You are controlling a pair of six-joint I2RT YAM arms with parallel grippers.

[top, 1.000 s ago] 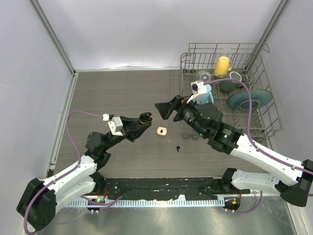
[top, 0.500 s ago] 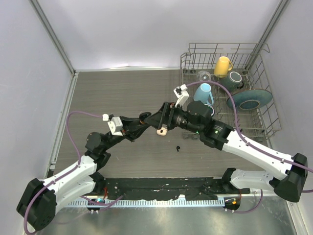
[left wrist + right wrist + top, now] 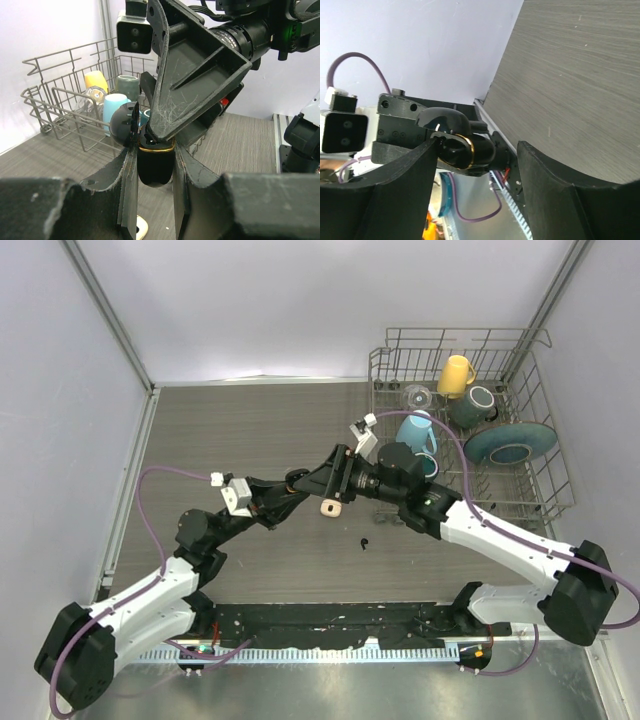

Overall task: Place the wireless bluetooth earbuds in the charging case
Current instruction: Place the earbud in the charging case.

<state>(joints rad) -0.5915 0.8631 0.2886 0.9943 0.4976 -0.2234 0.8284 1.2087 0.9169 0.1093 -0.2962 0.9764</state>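
Note:
My left gripper [image 3: 297,483] is shut on a black charging case [image 3: 155,167] with a gold rim, held above the table with its round lid [image 3: 442,120] swung open. The right gripper [image 3: 479,150] is open and straddles the case's top. One of its fingers [image 3: 405,175] touches the case at the lid hinge, and the other stands apart from it. A black earbud [image 3: 364,542] lies on the table to the right of both grippers. A small cream-white rounded piece [image 3: 331,507] lies on the table just under the right fingers. I cannot tell what is inside the case.
At the back right stands a wire dish rack [image 3: 540,490] holding a yellow mug [image 3: 456,374], a blue mug [image 3: 415,428], a dark teal cup [image 3: 476,403], a teal plate [image 3: 512,443] and a clear glass [image 3: 417,395]. Grey walls close the table in.
The right arm has moved a short way left and down to the case in my left gripper, and its jaws have narrowed a little around it. The left arm has stayed put.

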